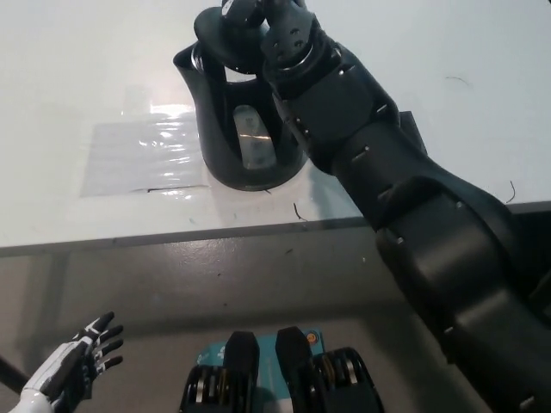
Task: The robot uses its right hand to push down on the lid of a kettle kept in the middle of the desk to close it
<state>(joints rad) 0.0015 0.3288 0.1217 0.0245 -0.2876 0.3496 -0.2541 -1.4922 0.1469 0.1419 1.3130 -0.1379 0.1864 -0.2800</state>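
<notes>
A black kettle (245, 138) with a clear window stands on the white desk (69, 69), near its front edge. Its round lid (222, 36) lies tilted low over the kettle's mouth, with a gap still showing at the spout side. My black right hand (263, 19) rests on top of the lid at the picture's upper edge, partly cut off. The black arm (387, 189) crosses the kettle's handle side and hides it. My white left hand (79, 372) hangs open below the desk at the lower left.
A shiny clear sheet (142, 155) is stuck to the desk left of the kettle. A dark patch (411, 131) lies to the right, behind my arm. The desk's front edge (172, 236) runs across the middle. A blue object (213, 353) sits low between the black shapes.
</notes>
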